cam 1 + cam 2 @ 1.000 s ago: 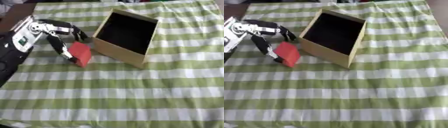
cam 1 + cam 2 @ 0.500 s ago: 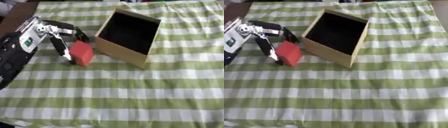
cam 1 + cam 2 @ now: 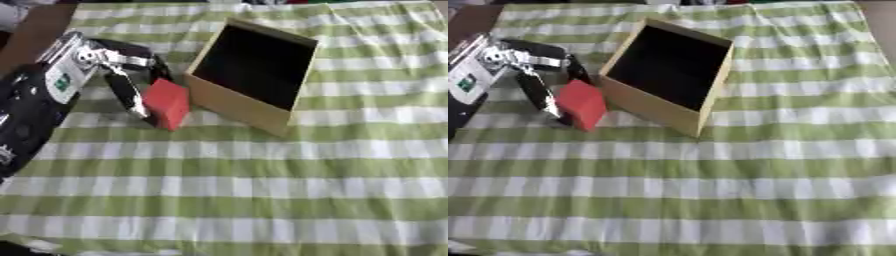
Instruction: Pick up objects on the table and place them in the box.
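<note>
Left hand (image 3: 122, 75) has fingers and thumb curled around the red block (image 3: 167, 103) on the tabletop just left of the box (image 3: 252, 75); block looks rigid, light, flat-sided, so pinch opposite faces.

Left robot hand (image 3: 540, 75) reaching in from the left edge, dark fingers (image 3: 535, 92) and thumb curled round a red block (image 3: 581, 104) just beside the near left wall of an open tan box (image 3: 658, 107). Box dark inside, sitting askew on a green-and-white checked cloth (image 3: 737, 185) spread over the desk, whose bare brown top (image 3: 470, 17) shows at the far left corner. Block touching or nearly touching the box wall; cannot tell which.
</note>
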Robot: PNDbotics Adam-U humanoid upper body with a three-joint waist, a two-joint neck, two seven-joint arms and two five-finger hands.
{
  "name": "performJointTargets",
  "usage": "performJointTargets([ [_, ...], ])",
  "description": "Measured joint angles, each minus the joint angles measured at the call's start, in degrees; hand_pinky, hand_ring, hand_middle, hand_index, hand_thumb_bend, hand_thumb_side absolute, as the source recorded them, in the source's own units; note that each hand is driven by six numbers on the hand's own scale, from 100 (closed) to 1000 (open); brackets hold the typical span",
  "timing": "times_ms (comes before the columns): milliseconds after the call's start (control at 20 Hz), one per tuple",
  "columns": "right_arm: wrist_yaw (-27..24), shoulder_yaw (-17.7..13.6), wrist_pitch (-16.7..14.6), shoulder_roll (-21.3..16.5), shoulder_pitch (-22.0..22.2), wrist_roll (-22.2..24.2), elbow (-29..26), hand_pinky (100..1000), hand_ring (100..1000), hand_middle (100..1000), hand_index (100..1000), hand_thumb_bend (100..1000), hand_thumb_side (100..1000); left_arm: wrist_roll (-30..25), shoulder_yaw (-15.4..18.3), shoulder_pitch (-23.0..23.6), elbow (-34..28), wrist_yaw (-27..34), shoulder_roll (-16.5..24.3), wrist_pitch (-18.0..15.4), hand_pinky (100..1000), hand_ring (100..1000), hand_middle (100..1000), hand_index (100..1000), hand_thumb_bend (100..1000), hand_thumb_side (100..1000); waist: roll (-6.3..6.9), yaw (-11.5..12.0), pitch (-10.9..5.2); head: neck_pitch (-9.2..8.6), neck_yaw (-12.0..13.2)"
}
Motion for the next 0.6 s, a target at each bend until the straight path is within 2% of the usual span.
performJointTargets([
  [150,0.00,0.00,0.04,0.00,0.00,-0.03,0.00,893,732,727,885,100,605,-0.71,0.31,-0.01,-0.65,0.01,0.00,0.71,890,604,507,686,505,362,0.01,0.13,0.04,0.01,0.02],
  [350,0.00,0.00,0.10,0.01,0.03,-0.05,0.00,893,732,728,886,100,606,-1.42,0.47,-0.02,-1.39,-0.40,0.02,1.42,877,564,445,599,399,267,0.02,0.21,0.08,0.01,0.04],
  [400,0.00,0.00,0.15,0.01,0.03,-0.10,0.00,893,732,728,886,100,607,-1.58,0.53,-0.02,-1.48,-0.49,0.02,1.58,874,560,440,593,386,187,0.02,0.21,0.08,0.01,0.06],
  [450,0.00,0.00,0.18,0.01,0.03,-0.13,0.00,893,732,728,886,100,607,-1.71,0.64,-0.03,-1.59,-0.63,0.02,1.71,874,560,440,593,386,187,0.01,0.21,0.08,0.01,0.07],
  [500,0.00,0.00,0.20,0.01,0.03,-0.15,0.00,893,732,728,886,100,607,-1.84,0.68,-0.05,-1.71,-0.85,0.02,1.84,872,553,432,590,362,100,0.01,0.21,0.08,0.01,0.07],
  [600,0.00,0.00,0.24,0.01,0.04,-0.19,0.00,894,732,728,886,100,607,-1.99,0.72,-0.24,-1.76,-1.12,0.02,1.99,865,551,426,586,355,100,0.01,0.21,0.08,0.01,0.07],
])
